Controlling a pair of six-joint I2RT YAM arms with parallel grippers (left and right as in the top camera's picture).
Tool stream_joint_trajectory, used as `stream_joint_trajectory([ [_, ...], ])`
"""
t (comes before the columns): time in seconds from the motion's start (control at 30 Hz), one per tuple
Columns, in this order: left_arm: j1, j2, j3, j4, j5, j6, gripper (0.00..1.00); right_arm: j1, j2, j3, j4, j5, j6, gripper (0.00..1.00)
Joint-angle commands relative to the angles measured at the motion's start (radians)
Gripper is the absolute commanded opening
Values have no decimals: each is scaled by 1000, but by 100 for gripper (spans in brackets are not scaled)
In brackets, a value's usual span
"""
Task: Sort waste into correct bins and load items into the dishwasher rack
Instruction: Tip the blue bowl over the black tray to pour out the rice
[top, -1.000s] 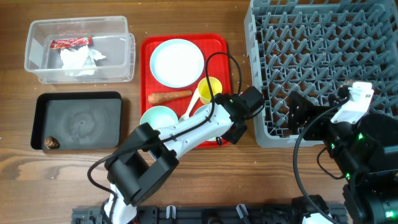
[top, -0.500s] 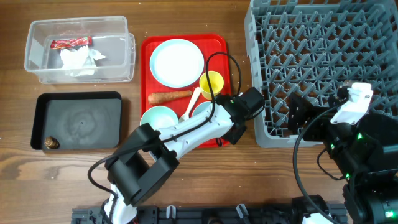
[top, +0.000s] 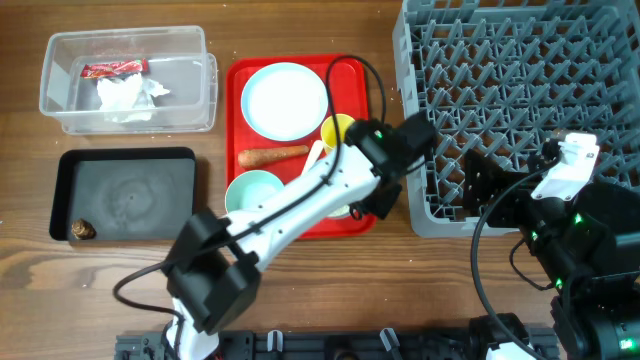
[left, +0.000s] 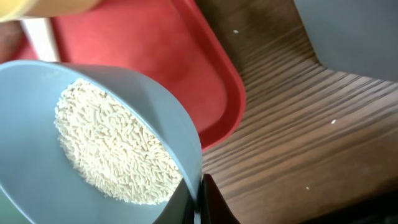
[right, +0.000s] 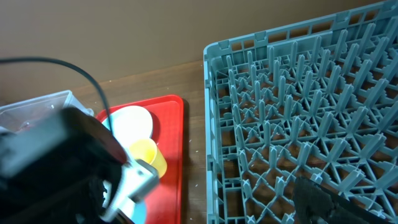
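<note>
Clear tub (top: 185, 95): red wrapper (top: 114, 69), crumpled tissue (top: 128, 97) inside.
Black tray (top: 130, 195): brown scrap (top: 82, 231) in a corner.
On red tray (top: 350, 72): pale plate (top: 286, 100), carrot (top: 272, 155), yellow cup (top: 337, 130), spoon (top: 316, 152), bowl (top: 250, 190).
Second bowl (left: 155, 93): holds rice (left: 112, 149), over the tray's edge.
Rack (top: 520, 100): grey grid, upright pegs.

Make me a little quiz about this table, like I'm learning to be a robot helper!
1. True or false: the red wrapper lies in the clear tub.
2. What fills the bowl held by the left tool? A) rice B) soup C) nothing
3. What lies in the black tray?
Key: 1 true. 2 A. 3 a small brown scrap, in one corner.
</note>
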Motion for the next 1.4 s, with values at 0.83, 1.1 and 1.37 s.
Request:
stream_joint_trajectory([
  [0.83, 1338, -165, -57, -229, 904, 576, 4, 2, 51, 19, -5, 32, -14, 100],
  [1.1, 1596, -132, -283, -180, 1187, 768, 4, 2, 56, 19, -5, 32, -10, 100],
  [1.37, 1741, -122, -381, -104, 1344, 767, 4, 2, 56, 19, -5, 32, -10, 100],
])
